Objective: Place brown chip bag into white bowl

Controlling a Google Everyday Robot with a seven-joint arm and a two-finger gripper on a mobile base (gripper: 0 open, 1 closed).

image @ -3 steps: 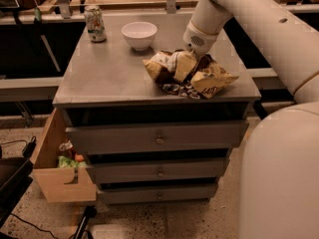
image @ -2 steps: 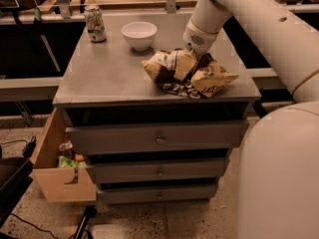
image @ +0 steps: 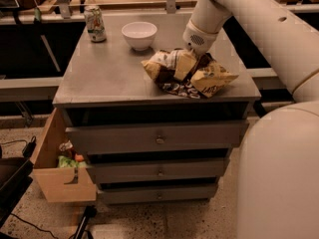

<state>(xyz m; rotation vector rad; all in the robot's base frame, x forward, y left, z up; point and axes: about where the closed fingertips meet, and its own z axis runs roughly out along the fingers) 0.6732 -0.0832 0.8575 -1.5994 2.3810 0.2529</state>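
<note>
The chip bag [image: 187, 73] is a big crumpled foil pack, dark brown with yellow-tan panels and white patches, and its lettering shows on the folds facing the front; it is wider than the bowl [image: 139, 35] and lies on the right front part of the grey worktop [image: 109, 73]; its lower folds reach close to the front edge, and its tan right-hand tip points toward the right edge without hanging over; the bag's left end stops near the middle of the worktop, so the left half in front of it is bare metal; the bowl, small, round, plain white and upright, stands behind and to the left of the bag, near it but not touching; a green-and-white can [image: 94, 24] stands upright by the far left corner, well apart from both; the end effector [image: 198, 43] comes down from the upper right on a thick white arm [image: 239, 14] and sits at the back top edge of the bag, its tip sunk among the raised folds, so whether it is spread or pinching the foil cannot be told; below the worktop are shut drawers [image: 157, 139], and an open wooden box [image: 60, 178] holding small green and orange items sits at the lower left.
</note>
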